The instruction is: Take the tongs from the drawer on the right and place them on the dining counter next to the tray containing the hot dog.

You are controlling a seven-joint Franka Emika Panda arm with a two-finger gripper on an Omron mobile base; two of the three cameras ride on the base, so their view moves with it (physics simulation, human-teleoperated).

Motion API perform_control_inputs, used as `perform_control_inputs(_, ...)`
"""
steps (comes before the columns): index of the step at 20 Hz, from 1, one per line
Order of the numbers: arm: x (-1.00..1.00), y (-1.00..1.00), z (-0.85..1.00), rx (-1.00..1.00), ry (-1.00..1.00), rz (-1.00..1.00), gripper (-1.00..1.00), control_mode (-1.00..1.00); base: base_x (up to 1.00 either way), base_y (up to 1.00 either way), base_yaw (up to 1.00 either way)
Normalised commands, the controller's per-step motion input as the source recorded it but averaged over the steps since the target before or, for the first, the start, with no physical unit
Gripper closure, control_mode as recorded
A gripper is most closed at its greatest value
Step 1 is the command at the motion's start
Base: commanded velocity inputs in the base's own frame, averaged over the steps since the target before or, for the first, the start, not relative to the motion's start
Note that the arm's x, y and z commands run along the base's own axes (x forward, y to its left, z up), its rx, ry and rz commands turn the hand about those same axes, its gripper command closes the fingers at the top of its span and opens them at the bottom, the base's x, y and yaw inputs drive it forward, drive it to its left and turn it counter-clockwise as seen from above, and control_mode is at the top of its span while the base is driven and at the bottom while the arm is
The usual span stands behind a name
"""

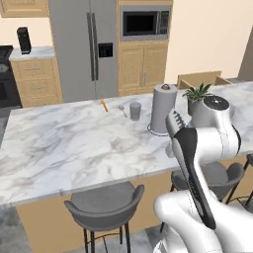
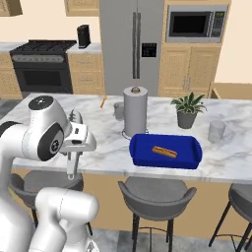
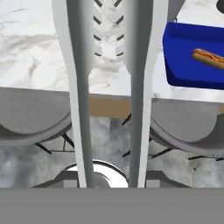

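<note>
My gripper is shut on the tongs, whose two slim grey arms run up the hand view to their ridged ends. In the right base view the gripper holds the tongs upright over the near left edge of the dining counter. Their ridged tip also rises beside the arm. The blue tray with the hot dog lies on the counter to the right of the tongs; the tray is at the upper right. The drawer stands open beyond the counter.
A paper towel roll, a potted plant and two glasses stand on the counter behind and beside the tray. An orange stick and a small spoon lie farther back. Grey stools line the near side.
</note>
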Motion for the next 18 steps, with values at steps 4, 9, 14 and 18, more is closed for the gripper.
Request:
perform_control_inputs(4, 0.00, 0.00, 0.00, 0.00, 0.00, 0.00, 1.00, 1.00, 0.59, 0.01, -0.06)
perform_control_inputs(9, 0.40, 0.00, 0.00, 0.00, 0.04, -0.02, 1.00, -1.00, 0.22, 0.00, -0.01)
perform_control_inputs(14, 0.85, -0.06, 0.00, 0.00, 0.13, -0.06, 1.00, -1.00, 0.00, 0.00, 0.00)
perform_control_inputs(18, 0.83, -0.24, -0.06, 0.06, 0.01, -0.07, 1.00, -1.00, 0.00, 0.00, 0.00)
